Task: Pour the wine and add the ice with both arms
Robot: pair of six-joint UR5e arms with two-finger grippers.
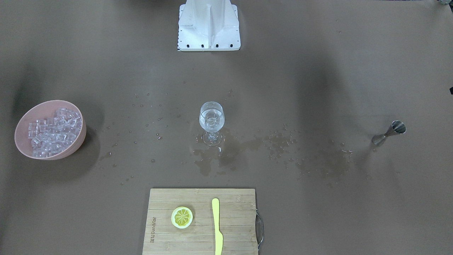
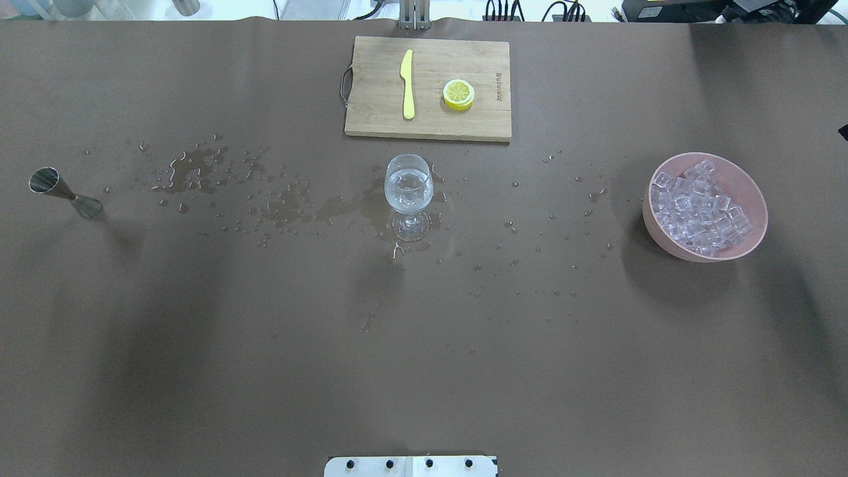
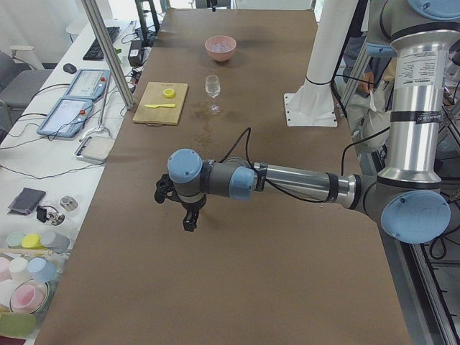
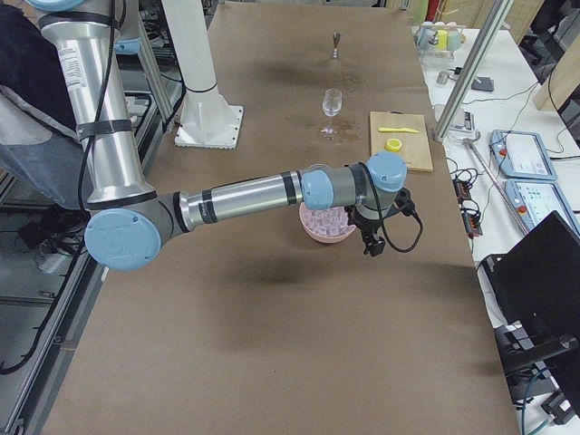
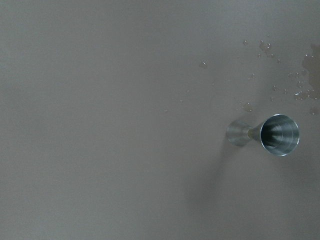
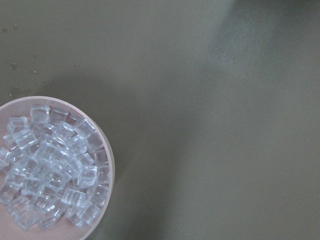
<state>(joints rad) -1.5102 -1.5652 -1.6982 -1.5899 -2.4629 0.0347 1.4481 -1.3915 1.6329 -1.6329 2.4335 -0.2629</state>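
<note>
A wine glass (image 2: 409, 192) stands mid-table with a small amount of clear wine (image 1: 211, 122) in it. The ice (image 2: 701, 207) fills a pink bowl (image 2: 676, 248) at the robot's right; the right wrist view shows the ice (image 6: 50, 175) from above. A steel jigger (image 2: 63, 190) stands at the robot's left and shows below in the left wrist view (image 5: 272, 134). My left gripper (image 3: 185, 215) hangs high above the table near the jigger. My right gripper (image 4: 372, 243) hangs beside the bowl (image 4: 328, 227). Both show only in side views, and both are open.
A wooden cutting board (image 2: 371, 112) with a yellow knife (image 2: 407, 83) and a lemon slice (image 2: 458, 93) lies at the far edge. Spilled drops and puddles (image 2: 199, 165) spread around the glass. The white base block (image 1: 208, 24) stands at the robot's side.
</note>
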